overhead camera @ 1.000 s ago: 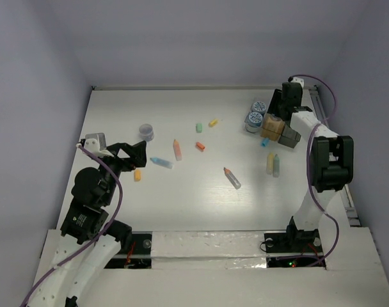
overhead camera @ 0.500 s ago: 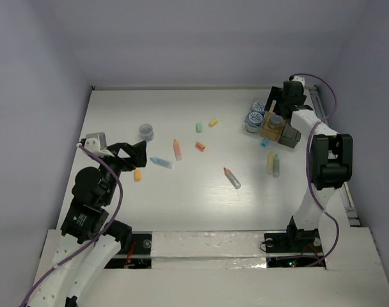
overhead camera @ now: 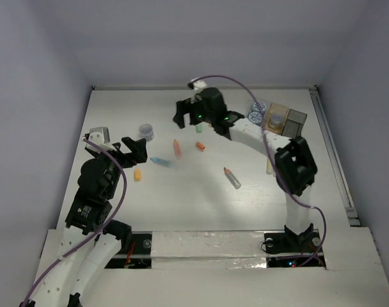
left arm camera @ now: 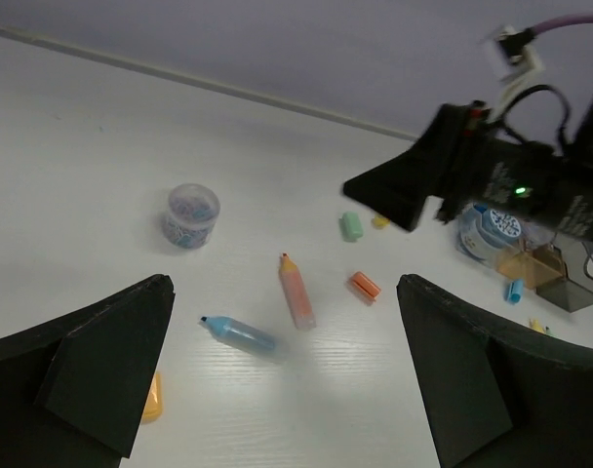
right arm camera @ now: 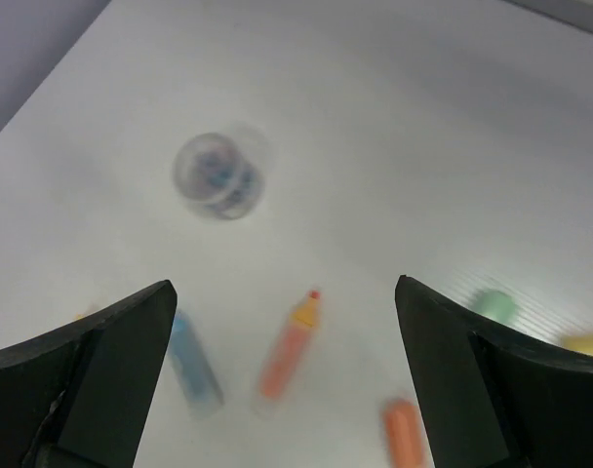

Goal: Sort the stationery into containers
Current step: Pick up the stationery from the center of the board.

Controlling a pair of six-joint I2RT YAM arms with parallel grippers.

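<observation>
My right gripper (overhead camera: pixel 183 114) (right arm camera: pixel 285 285) is open and empty, above an orange marker (overhead camera: pixel 177 149) (right arm camera: pixel 289 346), a blue marker (overhead camera: pixel 161 161) (right arm camera: pixel 192 366) and a blue-white roll (overhead camera: pixel 146 132) (right arm camera: pixel 218 175). My left gripper (overhead camera: pixel 135 148) (left arm camera: pixel 284 292) is open and empty, high over the same orange marker (left arm camera: pixel 296 291) and blue marker (left arm camera: pixel 236 332). An orange cap (overhead camera: pixel 199 146), a green bit (overhead camera: pixel 199 128) and a yellow-orange bit (overhead camera: pixel 137 174) lie nearby. The amber box (overhead camera: pixel 276 118) and the grey box (overhead camera: pixel 295 121) stand far right; something round lies in the amber box.
Two blue-white rolls (overhead camera: pixel 256 112) sit left of the boxes. A grey marker with an orange tip (overhead camera: pixel 231 178) lies mid-table. The right arm (overhead camera: pixel 246 131) stretches across the back of the table. Markers by its elbow (overhead camera: pixel 269 167) are mostly hidden. Walls close the table's sides.
The right arm has swung from the boxes at the far right across to the left middle, over the markers. The left gripper has barely moved.
</observation>
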